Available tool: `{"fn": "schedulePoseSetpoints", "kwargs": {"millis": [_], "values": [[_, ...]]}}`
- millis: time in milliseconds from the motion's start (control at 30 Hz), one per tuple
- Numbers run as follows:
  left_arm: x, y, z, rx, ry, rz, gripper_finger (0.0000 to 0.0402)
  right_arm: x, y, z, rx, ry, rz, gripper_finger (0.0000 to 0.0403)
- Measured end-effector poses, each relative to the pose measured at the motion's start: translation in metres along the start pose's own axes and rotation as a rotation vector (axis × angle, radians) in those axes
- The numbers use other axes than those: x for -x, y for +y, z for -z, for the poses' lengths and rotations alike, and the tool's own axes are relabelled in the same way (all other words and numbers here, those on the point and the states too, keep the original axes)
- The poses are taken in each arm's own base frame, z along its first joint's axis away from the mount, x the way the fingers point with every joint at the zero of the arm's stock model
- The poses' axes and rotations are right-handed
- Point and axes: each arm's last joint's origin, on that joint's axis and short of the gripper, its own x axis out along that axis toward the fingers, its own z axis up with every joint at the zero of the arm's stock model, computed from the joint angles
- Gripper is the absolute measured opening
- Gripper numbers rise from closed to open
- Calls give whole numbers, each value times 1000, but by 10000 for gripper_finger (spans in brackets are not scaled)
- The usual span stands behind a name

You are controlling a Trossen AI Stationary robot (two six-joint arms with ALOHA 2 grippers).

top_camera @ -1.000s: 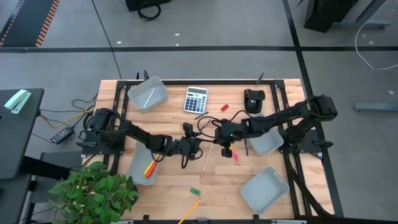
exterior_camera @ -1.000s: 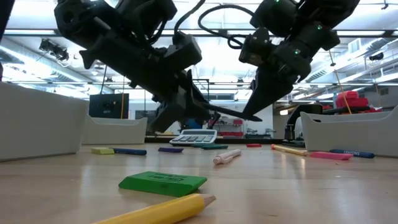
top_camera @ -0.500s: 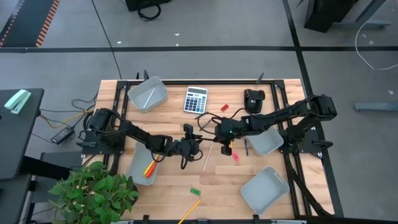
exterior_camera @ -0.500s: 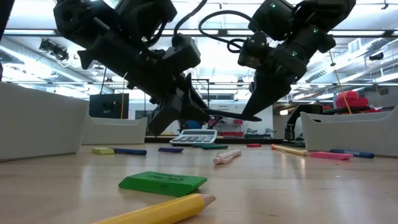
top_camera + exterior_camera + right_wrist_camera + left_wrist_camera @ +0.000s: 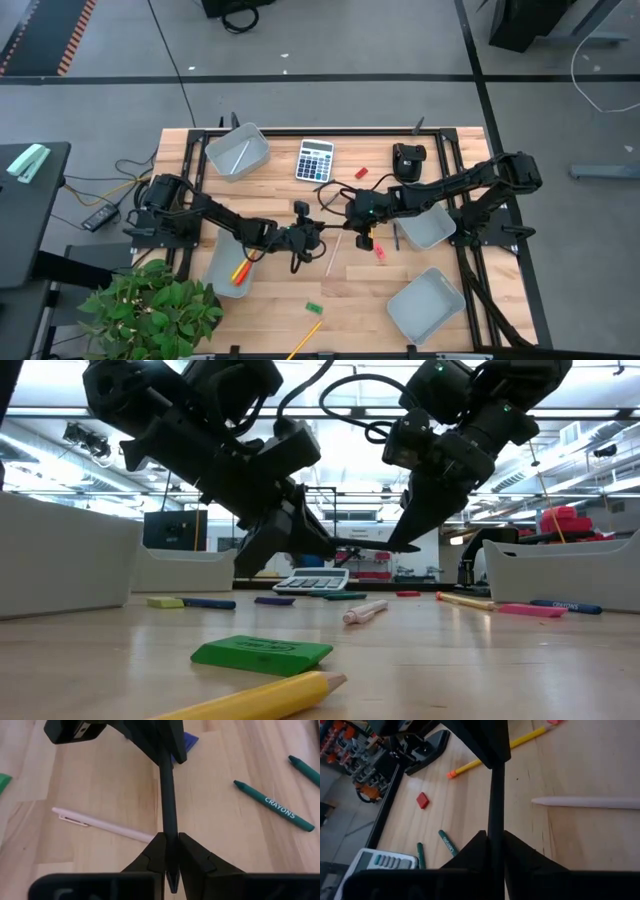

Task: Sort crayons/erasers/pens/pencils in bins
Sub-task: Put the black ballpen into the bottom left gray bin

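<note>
A slim black pen (image 5: pixel 375 546) hangs level in the air above the table's middle, between my two grippers. My left gripper (image 5: pixel 314 236) is at its left end and my right gripper (image 5: pixel 352 212) at its right end, each shut on it. In the left wrist view the pen (image 5: pixel 493 800) runs from my own fingers to the right gripper. In the right wrist view the pen (image 5: pixel 168 795) runs to the left gripper. Four grey bins stand around: far left (image 5: pixel 237 152), near left (image 5: pixel 228 266), right (image 5: pixel 431 227), near right (image 5: pixel 426 305). My left gripper pinches the pen's left end (image 5: pixel 493 836) between its two fingers, which come slanting down from the table's left and lie along the pen. The pen is lifted clear. My right gripper pinches the pen near its pointed end (image 5: pixel 170 851). The point (image 5: pixel 172 885) reaches back between the fingers, which slant down from the right, along the pen.
Under the grippers lie a pale pen (image 5: pixel 333 252), a pink eraser (image 5: pixel 379 253), green crayons (image 5: pixel 274 806) and a yellow pencil (image 5: pixel 495 755). A calculator (image 5: pixel 315 160) and a black device (image 5: pixel 408 160) stand at the far edge. A green eraser (image 5: pixel 262 652) and pencil (image 5: pixel 260 700) lie near the front.
My left gripper has shut on the pen's left end, which stood between its open fingers a second ago. Both arms have stayed in place, and the pen has kept level in the right gripper's hold.
</note>
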Motion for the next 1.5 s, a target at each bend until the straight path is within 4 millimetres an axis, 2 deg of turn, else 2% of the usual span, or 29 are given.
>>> {"fn": "schedulePoseSetpoints", "kwargs": {"millis": [533, 833, 933, 1233, 1367, 1500], "values": [[2, 0, 5, 57, 75, -73, 50, 0, -3, -1, 7, -12, 87, 101], [21, 13, -8, 140, 73, -225, 45, 0, -2, 1, 1, 6, 75, 113], [33, 16, -10, 138, 101, -269, 47, 0, -2, 1, 0, 7, 73, 112], [78, 37, -28, 267, 46, -220, 44, 0, -2, 1, -10, 2, 78, 108], [101, 44, -36, 348, -7, -164, 44, 0, -2, 1, -2, 3, 69, 108], [131, 48, -36, 450, -9, -106, 58, 0, 2, 1, 8, 8, 29, 108]]}}
